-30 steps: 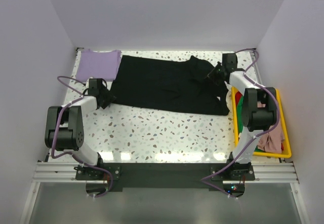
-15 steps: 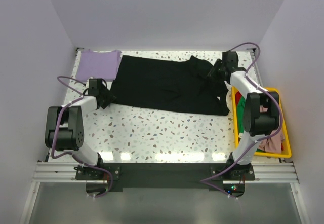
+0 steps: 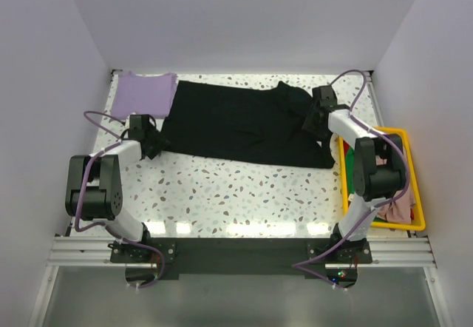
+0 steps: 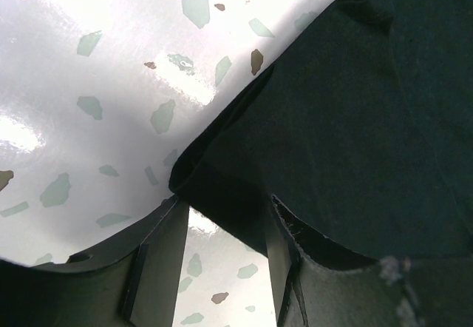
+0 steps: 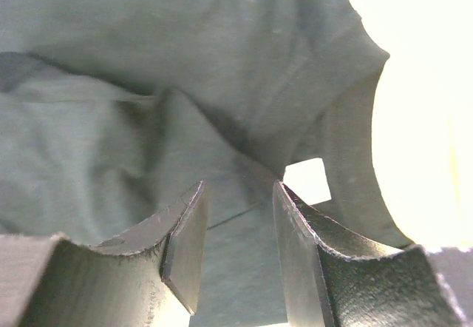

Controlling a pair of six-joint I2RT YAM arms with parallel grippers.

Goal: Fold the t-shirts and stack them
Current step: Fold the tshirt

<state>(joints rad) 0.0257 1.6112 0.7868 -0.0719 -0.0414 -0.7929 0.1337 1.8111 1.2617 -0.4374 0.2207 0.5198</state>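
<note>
i saw the table (image 3: 244, 194) as a white terrazzo top with grey and brown flecks, glossy enough to throw back the light along its near side. a black t-shirt (image 3: 236, 123) lay spread flat across the far half, reaching from left of centre almost to the right edge, with its right end rumpled and folded over. a lavender t-shirt (image 3: 142, 94) sat folded in the far left corner, its right edge touching the black one. a yellow bin (image 3: 414, 183) stood at the right edge, just beside the black shirt's right end.
</note>
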